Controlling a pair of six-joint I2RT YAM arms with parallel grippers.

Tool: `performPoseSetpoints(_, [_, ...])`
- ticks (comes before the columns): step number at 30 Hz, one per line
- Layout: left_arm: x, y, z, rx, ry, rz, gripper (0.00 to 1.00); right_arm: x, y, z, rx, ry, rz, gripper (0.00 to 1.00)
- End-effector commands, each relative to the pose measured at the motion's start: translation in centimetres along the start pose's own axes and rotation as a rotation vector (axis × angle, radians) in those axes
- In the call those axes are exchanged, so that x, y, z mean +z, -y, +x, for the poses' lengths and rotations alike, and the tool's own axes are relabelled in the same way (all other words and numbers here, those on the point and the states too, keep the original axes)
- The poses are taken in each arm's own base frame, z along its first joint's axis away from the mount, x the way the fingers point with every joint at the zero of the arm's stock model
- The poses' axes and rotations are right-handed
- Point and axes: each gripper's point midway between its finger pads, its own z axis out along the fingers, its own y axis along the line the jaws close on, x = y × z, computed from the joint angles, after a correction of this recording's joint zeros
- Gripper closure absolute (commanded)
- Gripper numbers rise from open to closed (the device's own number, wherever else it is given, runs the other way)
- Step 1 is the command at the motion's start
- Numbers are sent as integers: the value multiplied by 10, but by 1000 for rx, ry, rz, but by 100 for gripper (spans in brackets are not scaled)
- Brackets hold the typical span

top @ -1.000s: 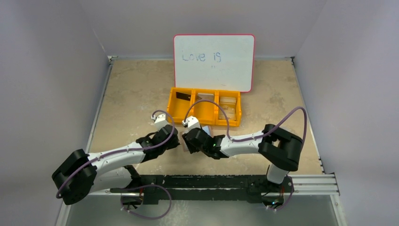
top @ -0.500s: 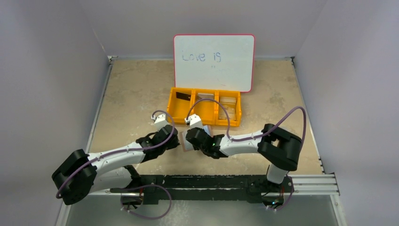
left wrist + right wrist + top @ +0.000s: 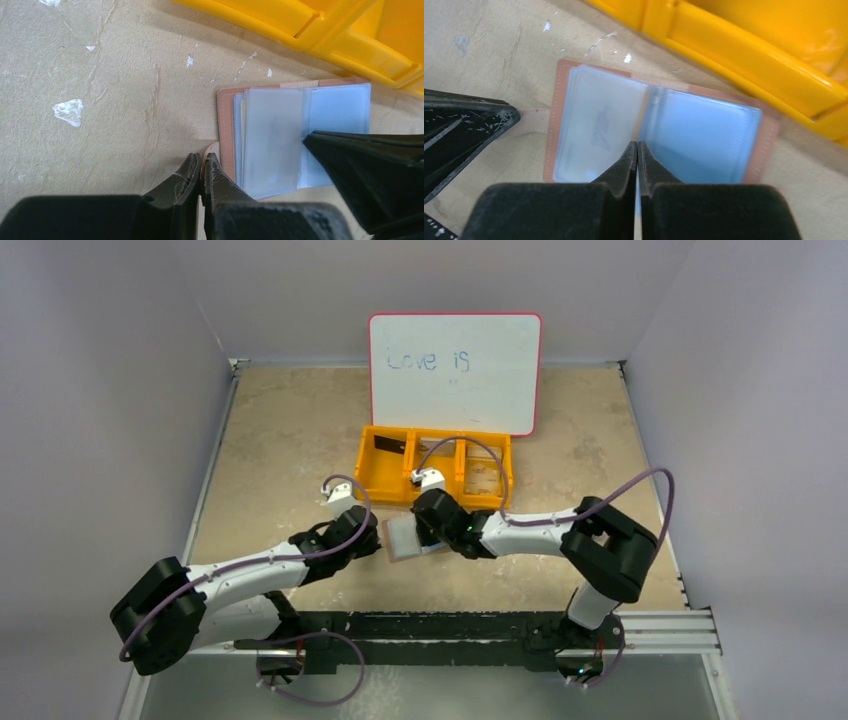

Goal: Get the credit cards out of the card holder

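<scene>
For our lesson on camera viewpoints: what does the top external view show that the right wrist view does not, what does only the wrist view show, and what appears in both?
Only the top external view: the whiteboard reading "Love is", the left arm and right arm in full, and a black card in the orange tray's left compartment. Only the right wrist view: the card holder's clear blue pockets close up, with the right gripper, jaws shut, at its centre fold. Both: the open card holder on the table beside the tray.
</scene>
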Motion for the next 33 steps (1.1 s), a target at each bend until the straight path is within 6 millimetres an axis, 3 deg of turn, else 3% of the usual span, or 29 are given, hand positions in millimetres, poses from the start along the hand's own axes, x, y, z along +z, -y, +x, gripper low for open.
performPoseSetpoints(1, [-1,4,-6,-15,28,16,100,-16,3,-22,125,41,-74,100])
performPoseSetpoints(3, [-1,3,-6,-14,29,13,100,-20,8,-27,148,56,-79,100])
performPoseSetpoints(8, [0,5,-5,-15,25,21,100,-31,-4,-34,152,58,-149,100])
performPoseSetpoints(10, [0,6,-5,-17,25,25,100,-32,-16,-37,152,48,-210,76])
performPoseSetpoints(11, [0,6,-5,-19,26,27,100,-32,-23,-38,155,33,-231,70])
performPoseSetpoints(16, [0,6,-3,-25,24,32,100,-17,-25,-27,229,-18,-207,57])
performPoseSetpoints(23, [-1,7,-5,-29,29,37,100,5,-15,-32,142,-24,-80,38])
performPoseSetpoints(33, [-2,11,-8,-56,40,54,100,21,-9,-5,48,-79,116,35])
